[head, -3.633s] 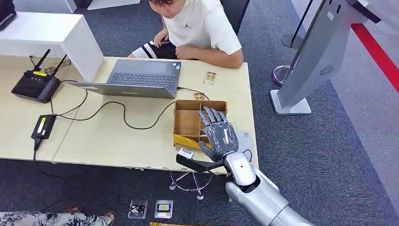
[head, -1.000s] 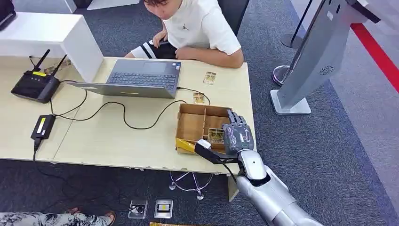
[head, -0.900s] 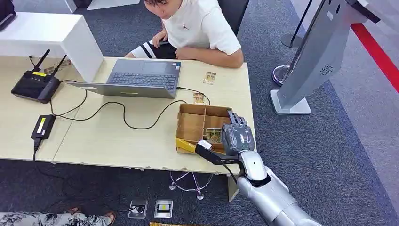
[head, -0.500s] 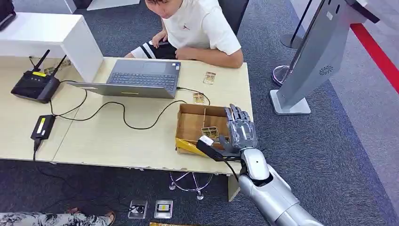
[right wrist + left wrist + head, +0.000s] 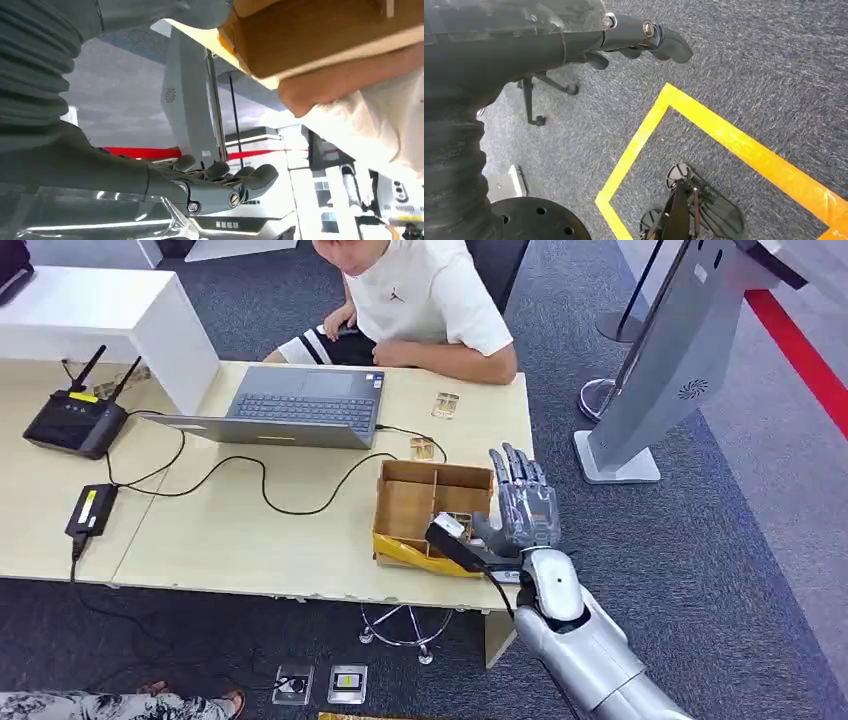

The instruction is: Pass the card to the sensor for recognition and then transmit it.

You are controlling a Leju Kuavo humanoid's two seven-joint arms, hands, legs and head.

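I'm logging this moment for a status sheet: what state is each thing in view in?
right hand: fingers spread, holding nothing, beside the box
left hand: hanging over the floor, holding nothing
cardboard box: open-topped, divided into compartments, a card lying inside
laptop: lid raised open
loose cards: lying flat on the table

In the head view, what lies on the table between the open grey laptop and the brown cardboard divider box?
A black cable snakes across there, and a small card lies beyond the cardboard divider box, right of the grey laptop.
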